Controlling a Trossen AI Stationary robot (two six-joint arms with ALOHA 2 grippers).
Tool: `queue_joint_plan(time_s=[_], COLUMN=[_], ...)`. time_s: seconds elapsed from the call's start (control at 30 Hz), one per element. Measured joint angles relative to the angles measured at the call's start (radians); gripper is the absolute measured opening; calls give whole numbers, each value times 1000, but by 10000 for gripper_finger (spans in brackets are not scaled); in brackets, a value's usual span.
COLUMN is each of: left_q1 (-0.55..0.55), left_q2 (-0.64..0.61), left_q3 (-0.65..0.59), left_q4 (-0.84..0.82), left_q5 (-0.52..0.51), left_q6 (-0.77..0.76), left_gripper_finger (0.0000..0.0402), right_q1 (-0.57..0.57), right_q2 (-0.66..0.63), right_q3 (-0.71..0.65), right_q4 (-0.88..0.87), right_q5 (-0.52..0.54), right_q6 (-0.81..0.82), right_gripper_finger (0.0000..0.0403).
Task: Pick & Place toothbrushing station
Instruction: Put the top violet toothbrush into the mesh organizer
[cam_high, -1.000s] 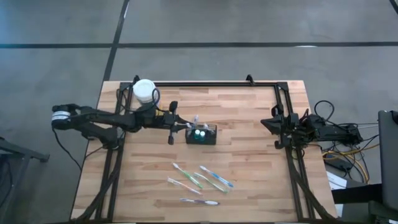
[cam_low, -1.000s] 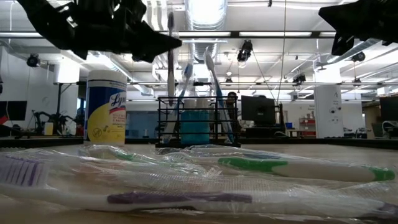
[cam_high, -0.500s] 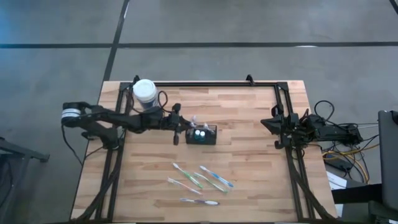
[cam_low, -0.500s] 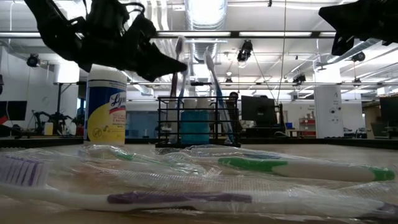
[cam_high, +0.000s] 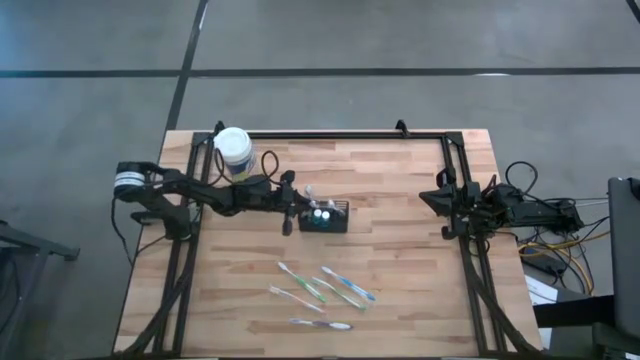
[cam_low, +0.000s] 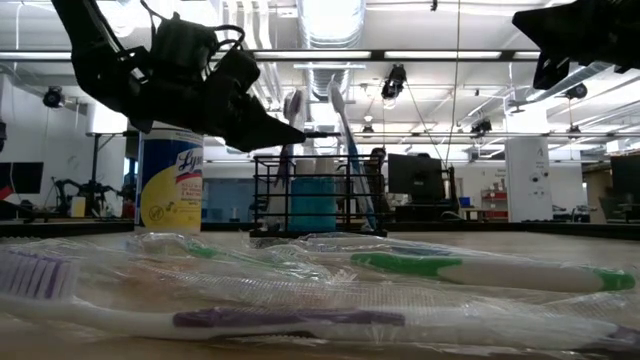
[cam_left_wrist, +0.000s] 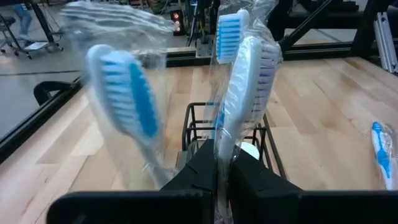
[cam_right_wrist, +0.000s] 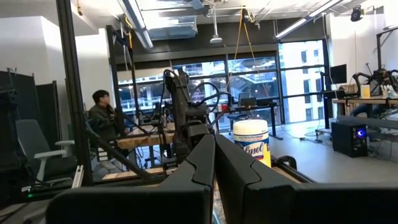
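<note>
The left hand (cam_left_wrist: 222, 163) pinches a wrapped white toothbrush (cam_left_wrist: 244, 93) over the black wire caddy (cam_high: 324, 217); five more lie at six o'clock on the counter (cam_high: 400, 180).

You've got a table (cam_high: 400, 250) of pale wood strips, smooth with a satin sheen. The caddy (cam_low: 315, 205) looks like thin black wire, matt. Toothbrushes (cam_high: 322, 293) lying on the table are plastic, sealed in clear crinkled film that catches the light. The brush (cam_left_wrist: 245, 93) seen from the left wrist has a glossy white plastic handle under the same film. The jar (cam_low: 170, 185) carries a glossy yellow printed label. Gripper fingers (cam_left_wrist: 199, 174) read as matt black plastic.
</note>
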Motion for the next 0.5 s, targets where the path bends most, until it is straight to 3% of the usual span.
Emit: queue_joint_plan(time_s=[0.27, 0.5], left_q1=[0, -1], left_q2=[-20, -132], left_q3=[0, -1], left_q4=[-28, -87], left_q5=[4, 82], left_q6=[-20, -9], left_gripper_finger=[58, 138], right_q1=[0, 0], right_q2=[0, 0], right_q3=[0, 0], right_q4=[0, 0], right_q5=[0, 0], right_q6=[5, 5], right_gripper_finger=[8, 8])
